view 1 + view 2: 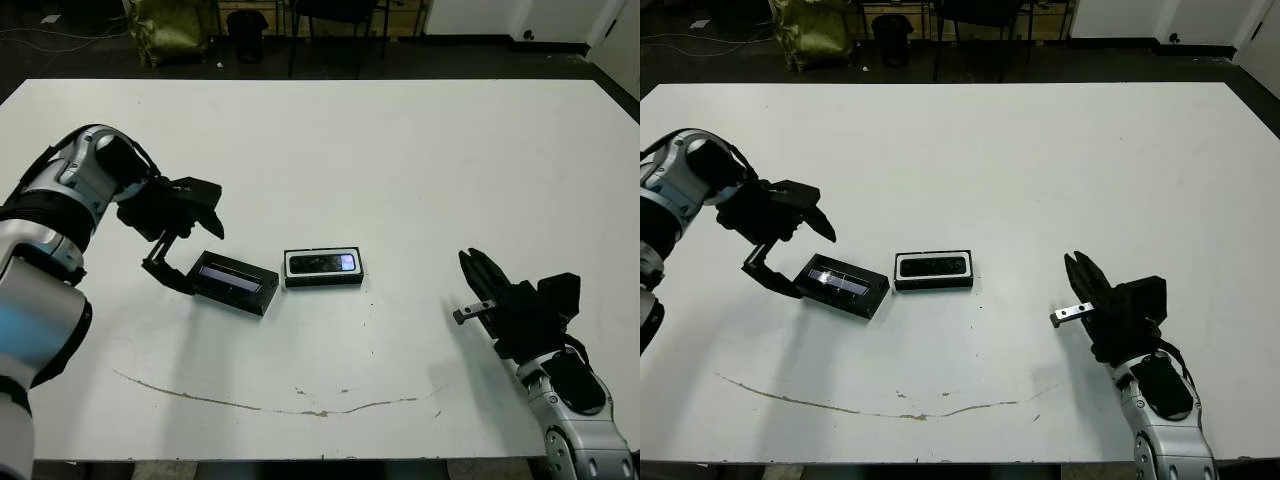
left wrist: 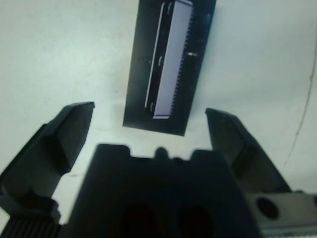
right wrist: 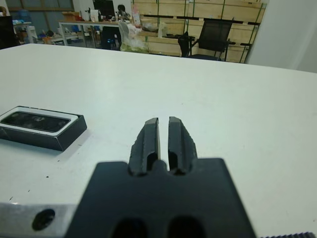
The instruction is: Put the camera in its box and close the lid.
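camera [image 1: 322, 263] is already sitting inside the box [image 1: 323, 281] near the desk's middle, w/ the lid [image 1: 236, 282] lying flat just beside it toward the left edge. left gripper [image 1: 184, 249] is hovering over the lid's outer end, fingers spread wide & holding nothing; it should be straddling the lid's short width and pinching squarely so it isn't tilting. right gripper [image 3: 163, 141] is idling near the right front corner, fingers nearly touching, empty.

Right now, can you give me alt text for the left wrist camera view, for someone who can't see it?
The left gripper, fingers spread wide, hovers just short of the lid, a flat black rectangle with a long pale glossy window strip, lying on the white table. The two black fingers rise from the gripper's dark body, and neither touches the lid.
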